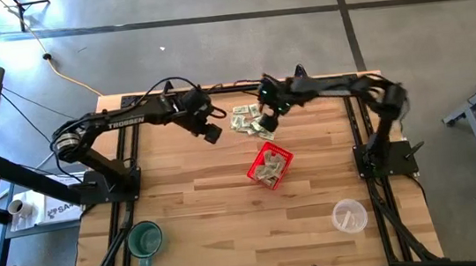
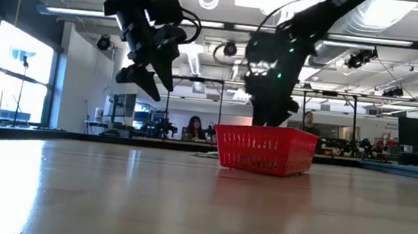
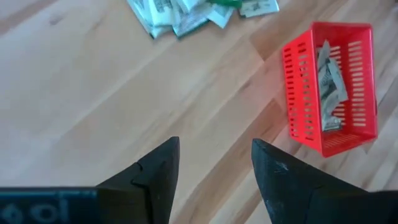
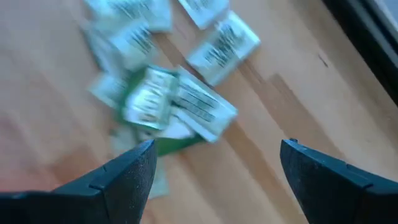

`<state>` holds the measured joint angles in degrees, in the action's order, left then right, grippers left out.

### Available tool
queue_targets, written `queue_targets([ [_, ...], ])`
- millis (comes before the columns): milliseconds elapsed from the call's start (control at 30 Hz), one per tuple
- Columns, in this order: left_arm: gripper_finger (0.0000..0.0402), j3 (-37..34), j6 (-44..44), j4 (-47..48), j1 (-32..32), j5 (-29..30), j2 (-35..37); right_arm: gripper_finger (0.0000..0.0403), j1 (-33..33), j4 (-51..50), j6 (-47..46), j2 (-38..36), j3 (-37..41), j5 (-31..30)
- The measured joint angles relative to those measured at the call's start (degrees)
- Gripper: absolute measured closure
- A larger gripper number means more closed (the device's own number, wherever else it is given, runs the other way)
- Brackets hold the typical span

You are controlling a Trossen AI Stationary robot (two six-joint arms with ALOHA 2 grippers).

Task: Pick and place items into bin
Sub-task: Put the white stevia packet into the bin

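On the wooden counter (image 1: 228, 205), loose paper slips (image 1: 248, 120) lie just beyond the red basket (image 1: 270, 166) — right end effector (image 1: 268, 117) wide open above them, apparently empty; it should drop squarely over one slip.

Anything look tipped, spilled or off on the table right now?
Only the red basket stands out: it sits skewed to the table's edges, upright, with a few slips inside. The loose slips lie in a heap beyond it, none scattered elsewhere. Both pincers are empty.
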<state>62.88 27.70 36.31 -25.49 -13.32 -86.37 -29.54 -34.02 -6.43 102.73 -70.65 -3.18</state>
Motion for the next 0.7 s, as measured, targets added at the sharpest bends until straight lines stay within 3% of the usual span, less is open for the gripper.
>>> queue_targets([
  [200,0.0170,0.0,-5.6,-1.0,-2.0,-1.6,0.0,0.0073,-3.6,-15.0,14.7,10.5,-11.7,3.1],
  [500,0.0169,0.0,-7.9,-10.6,-2.8,-4.7,-0.2,0.0073,-4.9,-17.0,28.5,16.4,-17.5,5.6],
  [700,0.0169,0.0,-9.5,-11.3,-5.2,-5.5,-0.2,0.0073,-3.0,-15.5,27.3,19.2,-16.7,5.5],
])
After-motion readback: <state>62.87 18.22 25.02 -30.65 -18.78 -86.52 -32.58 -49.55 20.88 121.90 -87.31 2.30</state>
